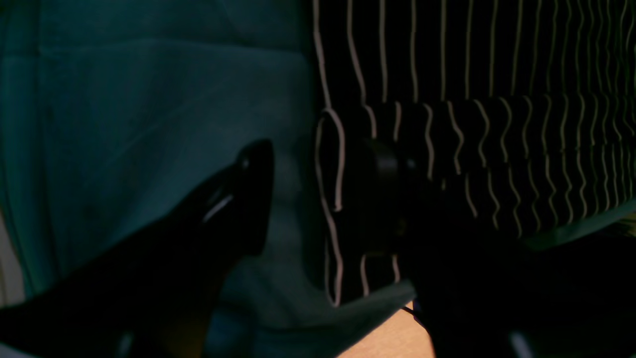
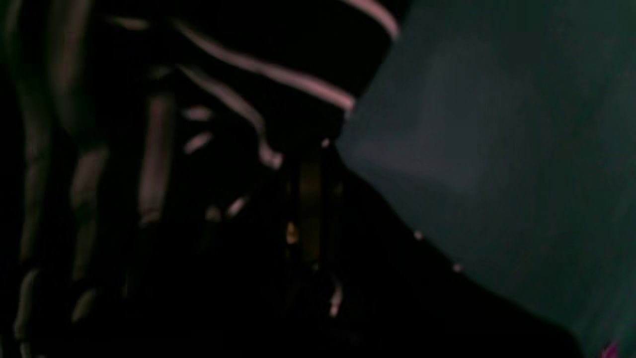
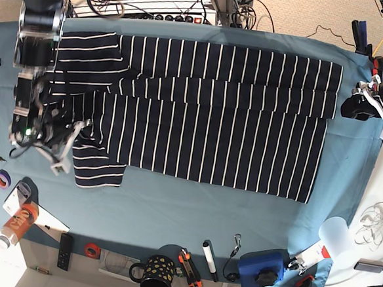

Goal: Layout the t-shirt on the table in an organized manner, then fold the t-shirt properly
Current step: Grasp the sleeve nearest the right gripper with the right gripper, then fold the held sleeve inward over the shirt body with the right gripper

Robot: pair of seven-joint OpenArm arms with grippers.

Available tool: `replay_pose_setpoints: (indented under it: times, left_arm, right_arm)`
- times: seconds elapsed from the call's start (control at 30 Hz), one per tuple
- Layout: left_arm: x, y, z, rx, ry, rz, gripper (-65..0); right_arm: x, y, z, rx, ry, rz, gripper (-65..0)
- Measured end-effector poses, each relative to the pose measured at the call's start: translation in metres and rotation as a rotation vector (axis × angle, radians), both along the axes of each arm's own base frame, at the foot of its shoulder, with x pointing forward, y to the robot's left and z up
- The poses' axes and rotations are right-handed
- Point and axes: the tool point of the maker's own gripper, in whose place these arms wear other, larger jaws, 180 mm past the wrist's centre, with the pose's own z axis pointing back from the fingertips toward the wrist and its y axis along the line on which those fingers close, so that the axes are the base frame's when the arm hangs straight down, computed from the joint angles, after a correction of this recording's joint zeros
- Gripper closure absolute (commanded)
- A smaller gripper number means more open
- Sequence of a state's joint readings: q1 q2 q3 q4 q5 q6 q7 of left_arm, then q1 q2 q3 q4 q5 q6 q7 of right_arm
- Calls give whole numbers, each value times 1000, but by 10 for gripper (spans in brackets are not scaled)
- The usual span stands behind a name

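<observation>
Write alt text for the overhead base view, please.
A dark striped t-shirt lies spread across a teal table, its far long edge folded over. The right gripper is shut on the shirt at one end; the left gripper sits open beside the other end.

One t-shirt point(image 3: 200, 118), dark with thin white stripes, lies on top of a teal cloth. Two robot arms reach in, each ending in one hand: the left hand point(image 3: 352, 105) at the base view's right side and the right hand point(image 3: 63, 141) at its left. Along the near edge stand one dark mug point(image 3: 156, 274) with pale dots, one blue box-like item point(image 3: 262, 266), one white cylinder point(image 3: 208, 255), one black remote point(image 3: 65, 251), and two small rolls of tape: one red point(image 3: 91, 249), one purple point(image 3: 3, 179). One orange-labelled bottle point(image 3: 16, 225) lies at the corner.
</observation>
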State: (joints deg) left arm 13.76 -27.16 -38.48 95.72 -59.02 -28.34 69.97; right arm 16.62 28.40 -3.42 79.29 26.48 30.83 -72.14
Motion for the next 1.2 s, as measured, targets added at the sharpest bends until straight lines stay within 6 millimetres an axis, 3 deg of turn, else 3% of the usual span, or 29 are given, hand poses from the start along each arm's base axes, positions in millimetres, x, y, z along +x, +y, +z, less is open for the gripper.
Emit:
replay_pose_setpoints:
  times: [0.1,0.2,0.37,0.5,0.53,0.63,0.77,0.83,0.9,0.97,1.03,1.13,1.2]
  left_arm:
    - [0,0,0,0,1,0,-286]
    - [0,0,0,1,0,0,-286]
    - [0,0,0,0,0,0,-286]
    - [0,0,0,0,-1,0,-286]
    - [0,0,0,0,-1,0,-286]
    - [0,0,0,0,0,0,-285]
    - [0,0,0,0,0,0,-285]
    - [0,0,0,0,0,0,-286]
    - [0,0,0,0,0,0,-285]
    - [0,0,0,0,0,0,-286]
    - [0,0,0,0,0,0,-286]
    - [0,0,0,0,0,0,-286]
    - [0,0,0,-1,-2,0,-286]
  right_arm:
    - [-3,31,26,14,-69,139,0]
    - [-27,55,29,12,-60,262,0]
    - [-52,64,25,-16,-38,315,0]
    - [-69,62,10,-20,20,313,0]
    - [-72,62,7,-25,30,330,-17]
    - [-80,62,2,-23,51,342,-190]
    - [-81,60,1,-14,58,288,-206]
    - [-73,62,17,-5,3,281,-206]
    - [-56,66,47,55,-136,259,-206]
    - [-36,60,81,116,-294,195,-206]
    - [-24,38,101,128,-387,86,-206]
    - [-23,-10,91,87,-364,-112,-206]
    - [-27,-20,70,136,-302,-170,-206]
